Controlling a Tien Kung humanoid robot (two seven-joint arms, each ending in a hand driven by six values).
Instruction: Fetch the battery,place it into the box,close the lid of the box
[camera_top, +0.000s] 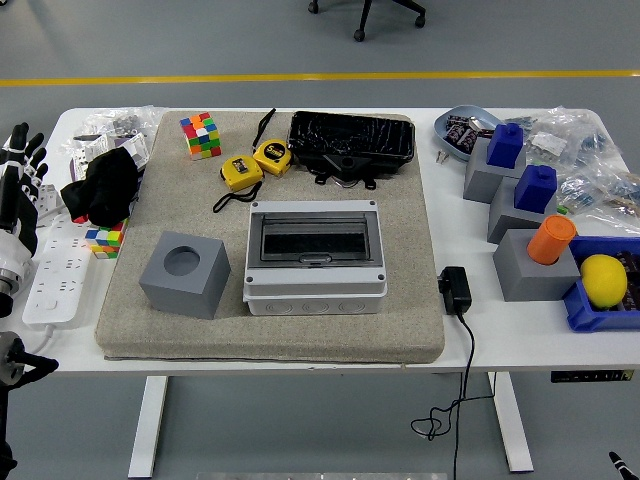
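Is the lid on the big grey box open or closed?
Closed. The dark see-through lid lies flat in its frame on the grey box, not tipped up. The left hand is away at the table's left edge.
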